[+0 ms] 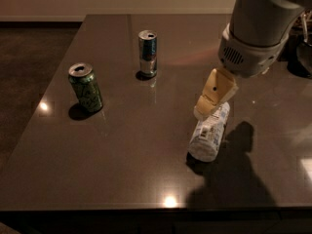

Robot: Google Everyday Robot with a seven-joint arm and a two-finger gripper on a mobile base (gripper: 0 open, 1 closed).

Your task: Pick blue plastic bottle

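Note:
The blue plastic bottle (209, 134) lies on its side on the dark table (126, 150), right of centre, with its pale label facing up. Its far end, where the cap is, is hidden behind the gripper. My gripper (208, 108) hangs from the large grey arm at the upper right and sits directly over the bottle's far end. I cannot tell how far above it the gripper is, or whether it touches the bottle.
A green can (86, 87) stands upright at the left of the table. A blue-and-silver slim can (147, 53) stands upright at the back centre. The table's front edge runs along the bottom; dark floor lies to the left.

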